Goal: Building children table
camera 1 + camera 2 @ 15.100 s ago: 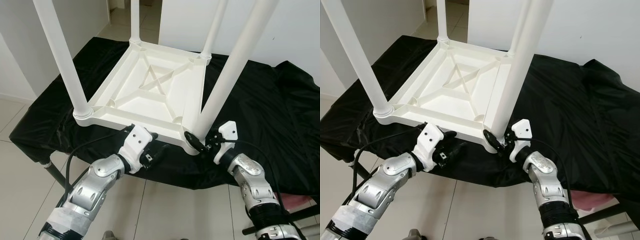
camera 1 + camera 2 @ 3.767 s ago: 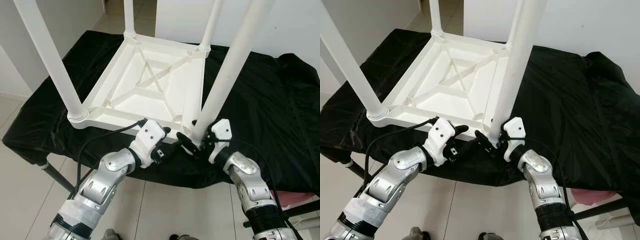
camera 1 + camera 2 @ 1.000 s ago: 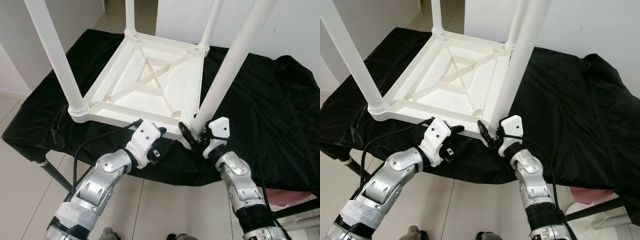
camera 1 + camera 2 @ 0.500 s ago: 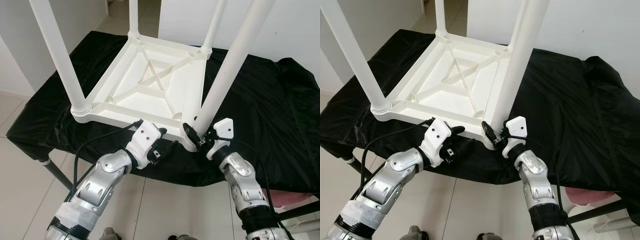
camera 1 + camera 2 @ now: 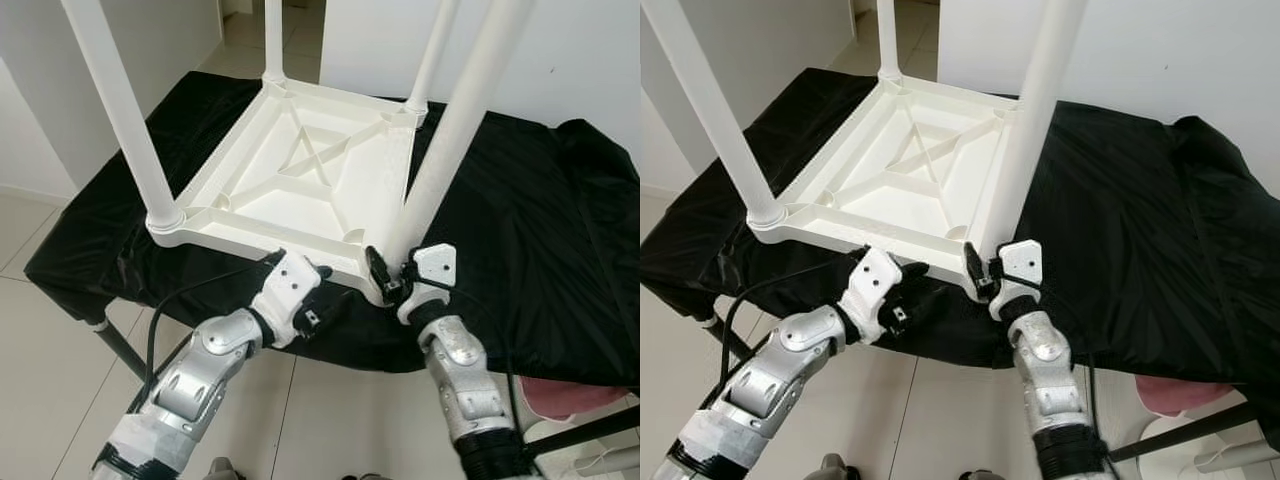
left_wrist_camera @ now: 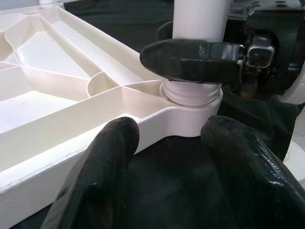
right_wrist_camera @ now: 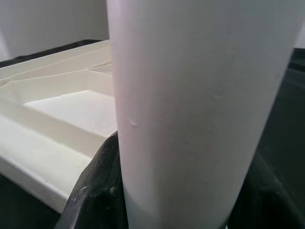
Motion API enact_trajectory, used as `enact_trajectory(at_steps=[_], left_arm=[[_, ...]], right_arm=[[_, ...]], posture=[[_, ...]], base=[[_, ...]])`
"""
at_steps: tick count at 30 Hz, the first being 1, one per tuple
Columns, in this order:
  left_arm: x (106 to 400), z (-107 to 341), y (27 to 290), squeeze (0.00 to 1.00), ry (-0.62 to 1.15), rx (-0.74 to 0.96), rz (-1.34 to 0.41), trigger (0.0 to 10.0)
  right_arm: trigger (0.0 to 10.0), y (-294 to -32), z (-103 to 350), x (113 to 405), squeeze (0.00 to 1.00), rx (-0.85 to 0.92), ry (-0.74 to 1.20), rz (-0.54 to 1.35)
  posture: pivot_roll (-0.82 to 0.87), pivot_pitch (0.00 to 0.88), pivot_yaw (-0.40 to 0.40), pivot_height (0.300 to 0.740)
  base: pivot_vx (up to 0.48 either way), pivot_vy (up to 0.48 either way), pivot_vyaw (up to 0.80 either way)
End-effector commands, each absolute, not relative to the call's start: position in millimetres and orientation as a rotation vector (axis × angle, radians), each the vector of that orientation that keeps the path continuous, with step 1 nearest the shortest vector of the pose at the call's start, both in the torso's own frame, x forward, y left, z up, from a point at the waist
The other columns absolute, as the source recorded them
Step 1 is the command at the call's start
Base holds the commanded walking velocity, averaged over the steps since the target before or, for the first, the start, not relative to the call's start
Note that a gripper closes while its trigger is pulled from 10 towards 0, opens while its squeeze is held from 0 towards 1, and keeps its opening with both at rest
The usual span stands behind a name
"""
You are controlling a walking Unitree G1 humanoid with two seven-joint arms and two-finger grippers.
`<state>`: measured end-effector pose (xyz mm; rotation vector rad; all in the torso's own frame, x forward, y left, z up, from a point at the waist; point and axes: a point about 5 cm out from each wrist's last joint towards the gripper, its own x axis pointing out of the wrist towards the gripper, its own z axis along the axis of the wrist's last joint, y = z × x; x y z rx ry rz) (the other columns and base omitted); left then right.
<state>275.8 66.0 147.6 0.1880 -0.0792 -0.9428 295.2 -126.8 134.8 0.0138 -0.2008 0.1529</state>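
On the black cloth the white table lies upturned; right gripper pinches its near leg, left gripper spread.

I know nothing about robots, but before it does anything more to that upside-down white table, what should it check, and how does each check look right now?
1. Right gripper closed around the near leg at its base: ok.
2. That leg standing in its corner socket: ok; how tight, cannot tell.
3. Left gripper open, at the table's near edge, holding nothing: ok.
4. Table lying flat on the black cloth: ok.
5. All four legs fitted: ok.
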Motion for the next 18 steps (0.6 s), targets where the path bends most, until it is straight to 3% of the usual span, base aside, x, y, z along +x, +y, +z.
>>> enact_trajectory(at_steps=[1,8,9,12,13,18], left_arm=[[276.1,147.4,67.5,0.00,-0.090,0.191,-0.937,10.0],[280.6,153.8,70.0,0.00,-0.150,0.171,-0.876,10.0],[281.0,154.3,69.5,0.00,-0.152,0.165,-0.877,10.0],[281.6,155.2,68.8,0.00,-0.156,0.169,-0.883,10.0],[282.0,155.9,68.2,0.00,-0.152,0.144,-0.909,10.0],[286.2,150.9,66.4,0.00,-0.124,0.166,-0.961,10.0]], right_arm=[[10.0,-138.6,124.9,292.0,0.00,0.027,-0.146,0.046],[10.0,-133.8,124.0,296.5,0.00,0.020,-0.122,-0.086],[10.0,-133.6,125.7,297.6,0.51,0.009,-0.131,-0.086],[10.0,-134.5,127.0,298.5,0.51,0.005,-0.136,-0.081],[10.0,-135.5,127.0,298.4,1.00,0.021,-0.137,-0.059],[10.0,-140.5,128.4,289.6,1.00,0.022,-0.176,-0.024]], posture=[[0.04,0.079,-0.056,0.740],[0.03,0.075,-0.054,0.740],[0.03,0.075,-0.054,0.740],[0.03,0.075,-0.053,0.740],[0.03,0.073,-0.051,0.740],[0.03,0.068,-0.045,0.740]], base=[[0.000,0.000,0.00],[0.000,0.000,0.00],[0.000,0.000,0.00],[0.000,0.000,0.00],[0.000,0.000,0.00],[0.000,0.000,0.00]])
